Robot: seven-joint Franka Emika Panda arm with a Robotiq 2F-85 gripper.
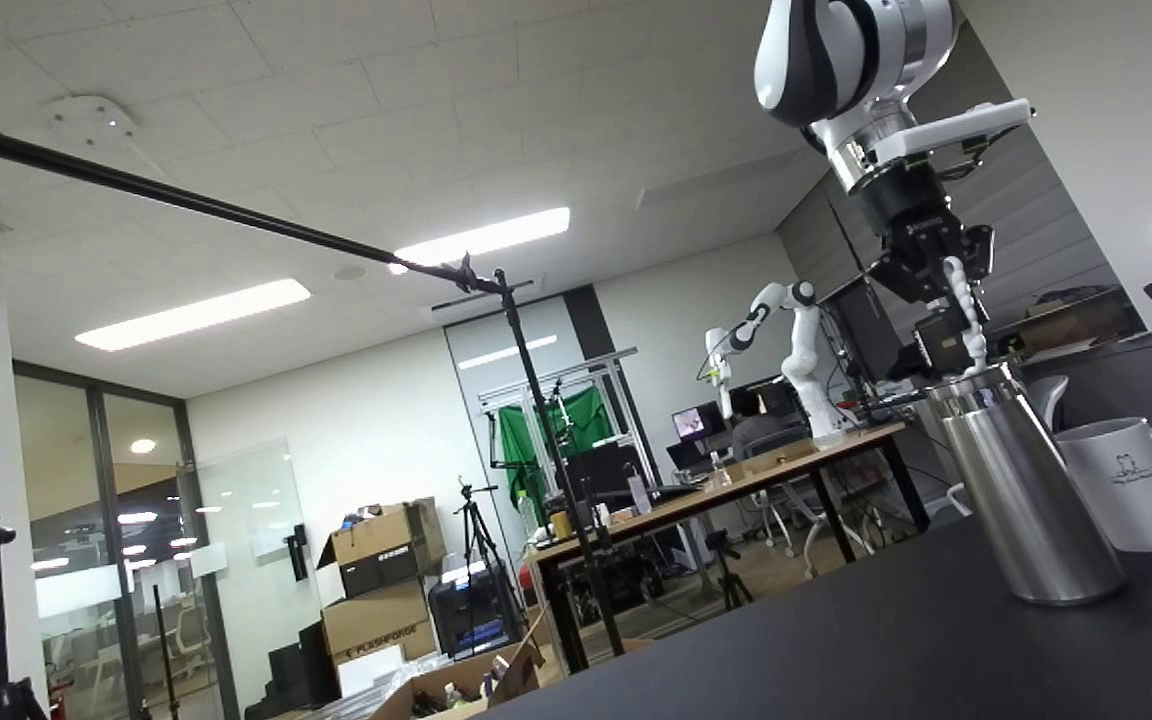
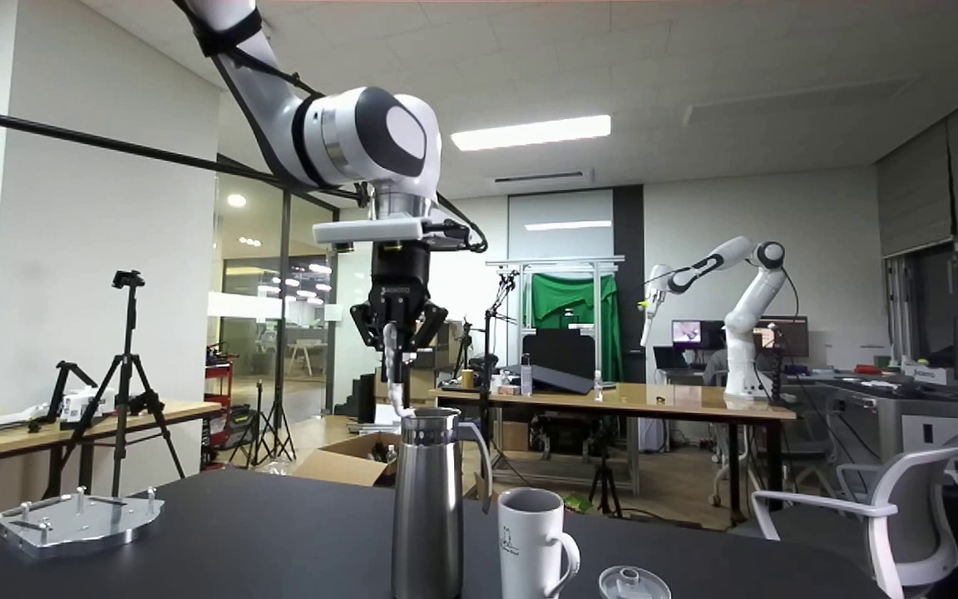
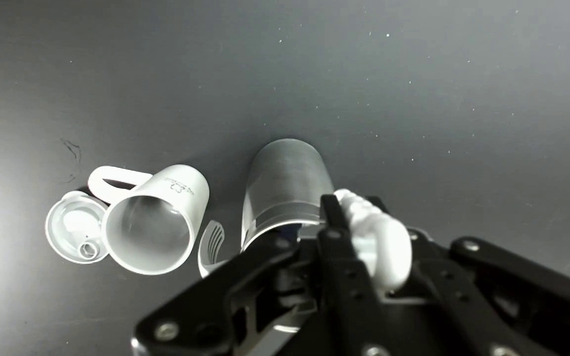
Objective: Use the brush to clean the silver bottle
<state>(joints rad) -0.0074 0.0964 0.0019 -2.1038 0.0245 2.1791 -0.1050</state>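
Observation:
My gripper (image 1: 971,310) is shut on the white, twisted handle of the brush (image 1: 960,295), which hangs nearly upright. The gripper (image 2: 398,366) and brush (image 2: 391,353) are just above the silver bottle (image 2: 429,516). The brush's lower end reaches the bottle's rim in both exterior views; its head is hidden, likely in the mouth. The bottle (image 1: 1036,500) stands upright on the dark table. In the wrist view the looped top of the brush (image 3: 394,252) sits between the gripper's fingers (image 3: 354,200), which cover part of the bottle (image 3: 287,173). A dark blue patch shows inside its mouth.
A white mug (image 2: 525,532) stands close beside the bottle, on its handle side; it also shows in the wrist view (image 3: 181,193). A round clear lid (image 3: 79,227) lies beside the mug. A metal plate with posts (image 2: 76,524) lies at the table's far left in an exterior view.

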